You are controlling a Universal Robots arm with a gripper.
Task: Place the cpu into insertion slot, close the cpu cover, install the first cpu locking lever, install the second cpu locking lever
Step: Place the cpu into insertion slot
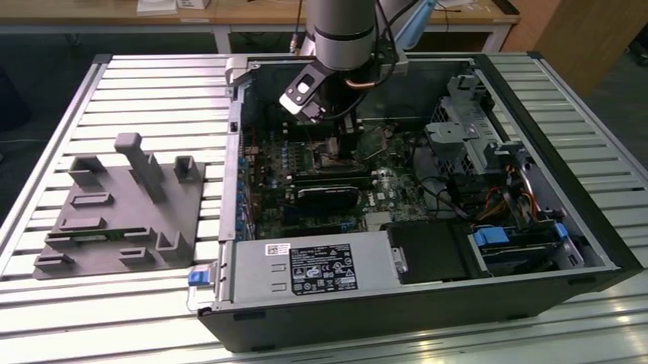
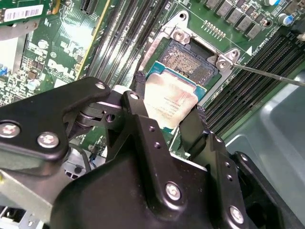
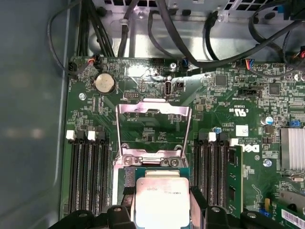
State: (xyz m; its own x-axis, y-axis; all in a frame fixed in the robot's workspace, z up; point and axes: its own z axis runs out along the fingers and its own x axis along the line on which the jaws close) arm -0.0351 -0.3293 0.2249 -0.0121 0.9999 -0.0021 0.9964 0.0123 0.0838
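The gripper (image 2: 169, 99) has its two black fingers (image 2: 195, 129) clamped on the square chip (image 3: 162, 200). The open socket (image 2: 190, 59) lies just past the fingertips, and its metal cover (image 3: 152, 109) is flipped up beyond that.

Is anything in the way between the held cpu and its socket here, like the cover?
Nothing visible does. The gripper holds the cpu close to the insertion slot, whose centre lies bare in the second wrist view. In the first wrist view the cpu cover stands swung open, away from the cpu.
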